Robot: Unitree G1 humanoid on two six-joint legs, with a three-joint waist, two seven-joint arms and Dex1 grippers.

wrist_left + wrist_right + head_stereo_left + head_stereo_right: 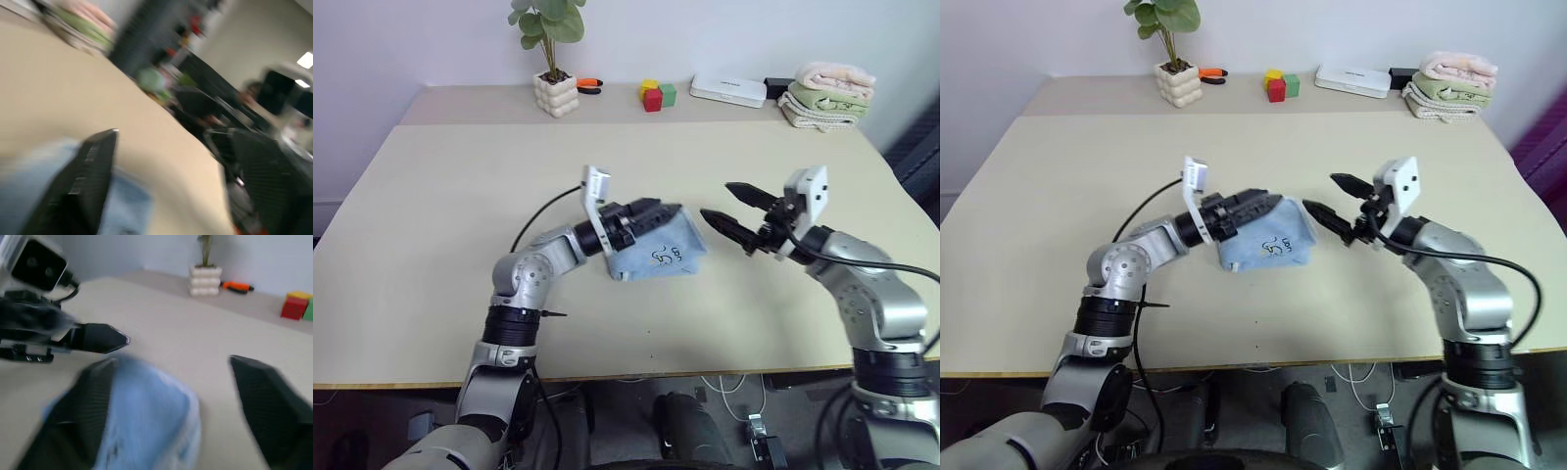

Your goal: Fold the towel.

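The towel (658,253) is a light blue folded bundle with a small dark printed mark, lying near the middle of the beige table (450,206). My left gripper (653,212) reaches in from the left and lies over the towel's upper left edge; whether it holds the cloth is hidden. My right gripper (718,203) hangs just to the right of the towel, open, with nothing between its fingers. In the right wrist view the towel (146,421) lies ahead, between the spread black fingers (83,406), with the left gripper (100,339) beyond it.
Along the table's far edge stand a potted plant (555,93), an orange-handled tool (589,84), coloured blocks (656,94), a white box (728,89) and a stack of pink, green and beige folded towels (828,94). A black cable (543,213) trails from my left wrist.
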